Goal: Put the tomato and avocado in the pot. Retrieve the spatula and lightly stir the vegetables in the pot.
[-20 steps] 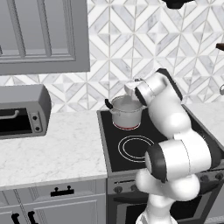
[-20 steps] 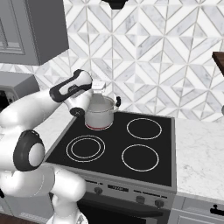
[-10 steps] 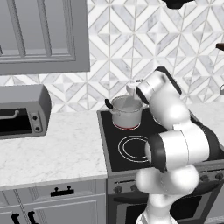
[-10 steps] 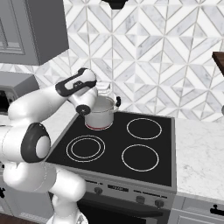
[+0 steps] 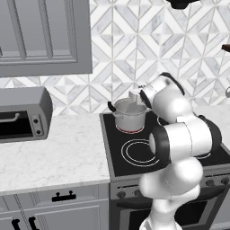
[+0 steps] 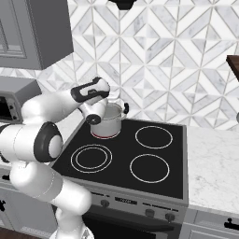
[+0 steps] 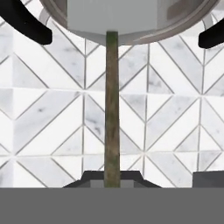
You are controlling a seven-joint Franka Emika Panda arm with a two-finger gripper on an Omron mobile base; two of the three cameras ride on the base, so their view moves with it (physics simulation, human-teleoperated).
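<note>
The steel pot (image 5: 130, 117) with two black side handles stands on the back left burner, also seen from the other side as the pot (image 6: 108, 123). My gripper (image 5: 136, 96) hangs just above its rim, shut on the spatula. In the hand view the spatula's thin dark handle (image 7: 112, 109) runs straight up from my gripper (image 7: 112, 180) to the flat light-grey blade (image 7: 111, 15), which sits inside the pot's rim (image 7: 183, 27). The pot wall and the blade hide whatever lies in the pot; no tomato or avocado is visible.
The black stovetop (image 6: 154, 168) has three free burner rings. A toaster oven (image 5: 20, 114) stands on the marble counter (image 5: 58, 148) to the left. A tiled backsplash (image 6: 177, 70) rises right behind the pot, and a grey cabinet (image 5: 45, 36) hangs above the counter.
My hand has sunk slightly toward the pot with the spatula, and my elbow has swung a little. The pot has stayed in place.
</note>
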